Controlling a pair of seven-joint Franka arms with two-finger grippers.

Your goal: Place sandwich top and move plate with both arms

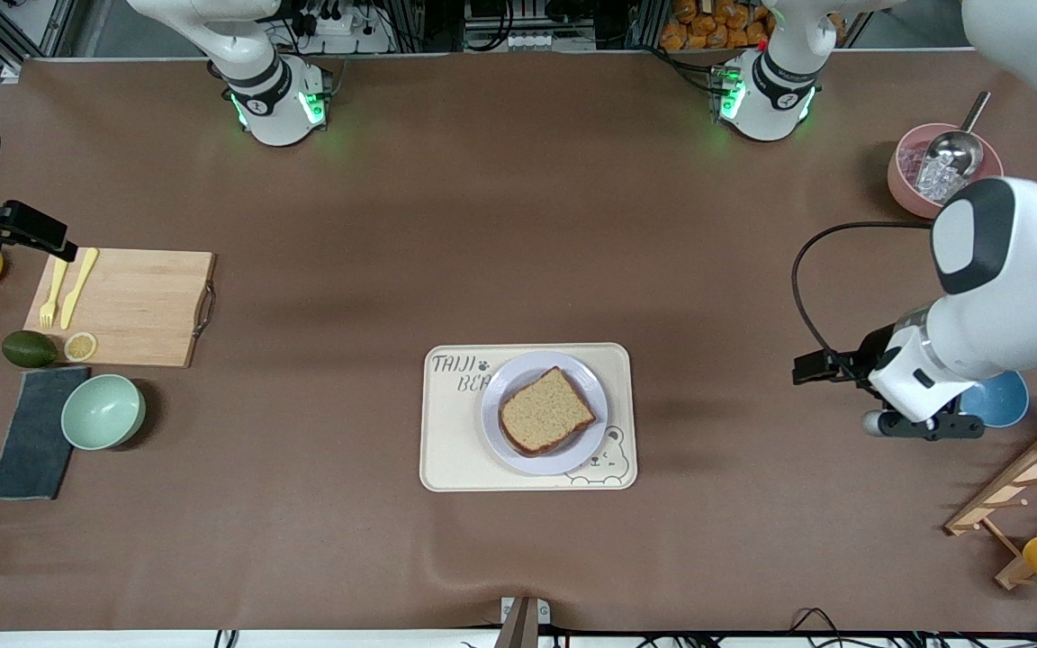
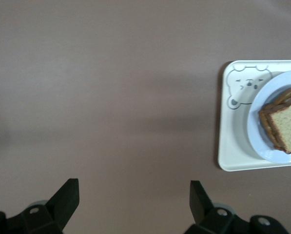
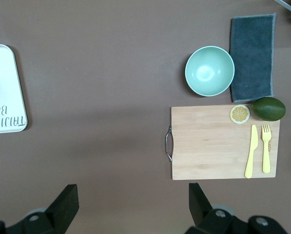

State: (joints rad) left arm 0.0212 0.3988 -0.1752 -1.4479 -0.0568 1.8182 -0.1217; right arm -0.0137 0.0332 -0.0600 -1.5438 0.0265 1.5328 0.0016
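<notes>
Even overhead light, soft shadows, seemingly sharp

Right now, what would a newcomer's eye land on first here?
The sandwich top sits on the plate, on the cream bear tray mid-table. The left gripper hangs open over bare table toward its own end, beside the blue bowl. The right gripper waits open over the table beside the cutting board.

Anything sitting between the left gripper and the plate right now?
No. The left wrist view shows only bare brown table between the open left gripper and the tray holding the plate; the front view agrees.
</notes>
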